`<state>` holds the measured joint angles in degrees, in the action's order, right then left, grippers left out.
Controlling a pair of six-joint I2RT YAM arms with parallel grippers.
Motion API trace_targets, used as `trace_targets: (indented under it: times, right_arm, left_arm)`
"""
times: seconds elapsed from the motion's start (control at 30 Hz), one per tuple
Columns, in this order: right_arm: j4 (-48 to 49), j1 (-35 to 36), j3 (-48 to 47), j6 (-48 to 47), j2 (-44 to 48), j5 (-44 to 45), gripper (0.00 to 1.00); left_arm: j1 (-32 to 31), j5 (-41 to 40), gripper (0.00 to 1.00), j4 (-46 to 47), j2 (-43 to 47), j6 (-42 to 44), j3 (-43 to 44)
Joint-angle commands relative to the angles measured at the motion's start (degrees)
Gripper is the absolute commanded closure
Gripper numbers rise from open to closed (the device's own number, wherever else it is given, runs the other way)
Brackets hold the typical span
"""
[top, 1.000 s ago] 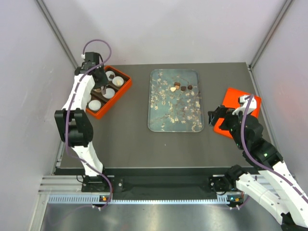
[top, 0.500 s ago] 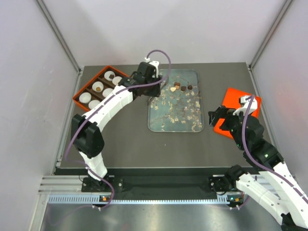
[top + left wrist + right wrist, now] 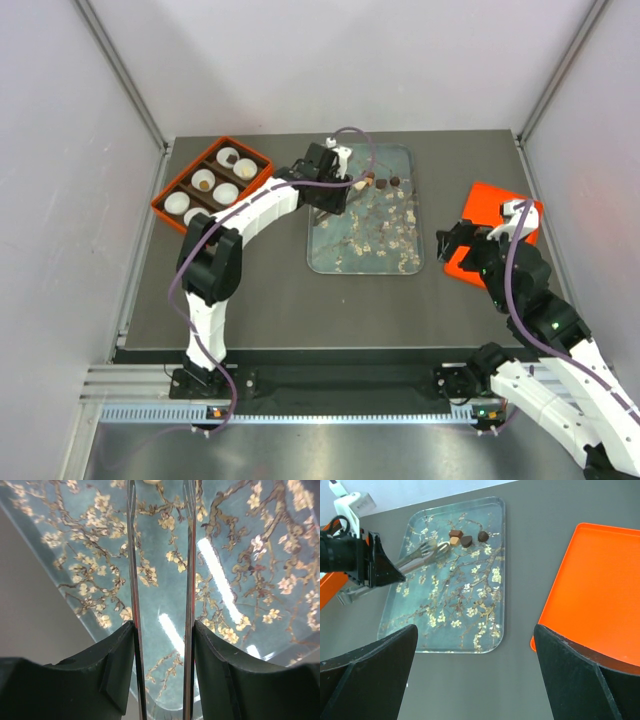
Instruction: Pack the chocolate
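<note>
Several small chocolates (image 3: 382, 181) lie at the far end of the blossom-print tray (image 3: 365, 250). In the right wrist view they show as dark brown and tan pieces (image 3: 465, 539). My left gripper (image 3: 325, 190) is shut on metal tongs (image 3: 422, 555) whose two blades (image 3: 132, 580) run forward over the tray. The tong tips sit at a cream piece (image 3: 150, 481) at the top edge of the left wrist view; whether they grip it I cannot tell. My right gripper (image 3: 475, 630) hangs open and empty over bare table between the tray and an orange lid (image 3: 600, 580).
An orange box (image 3: 212, 185) with white paper cups, some holding a sweet, stands at the far left. The orange lid (image 3: 500, 225) lies at the right under my right arm. Walls close in on both sides of the table.
My left arm has swung right from the orange box to the tray, bringing the tongs up to the chocolates. The right arm has barely moved.
</note>
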<state>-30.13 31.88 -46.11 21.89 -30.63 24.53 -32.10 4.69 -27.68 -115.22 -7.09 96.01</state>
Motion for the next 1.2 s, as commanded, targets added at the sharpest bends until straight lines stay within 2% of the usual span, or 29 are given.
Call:
trace_targets:
  times: [0.0,0.33,0.5,0.63,0.9,0.93,1.17]
  right_arm:
    - [0.60,0.73,-0.47,-1.50,0.05,2.27,0.00]
    - [1.74,0.73,-0.04,-2.47,-1.18,3.06,0.00]
    - [2.00,0.73,0.23,-2.47,-1.18,3.15,0.00]
    - [2.00,0.64,0.32,-2.29,-1.01,2.89,0.00]
    - [1.83,0.73,0.23,-1.50,-0.04,1.92,0.00]
    - [1.92,0.73,0.14,-1.41,-0.13,1.75,0.00]
    - [0.60,0.73,0.23,-0.62,1.19,1.13,0.00]
  left_arm:
    - [0.10,1.46,0.47,4.30,-1.23,2.43,3.13]
    - [0.10,-0.29,0.49,3.42,-4.31,2.79,5.24]
    - [0.10,-1.17,0.55,1.41,-3.87,2.26,5.24]
    - [0.10,-2.40,0.61,0.88,-1.07,1.73,3.75]
    - [0.37,-4.16,0.67,-2.81,5.26,-2.48,3.04]
    - [0.54,-6.51,0.67,-4.12,5.70,-3.01,3.13]
    - [4.67,-8.46,0.67,-9.23,11.15,-7.23,3.49]
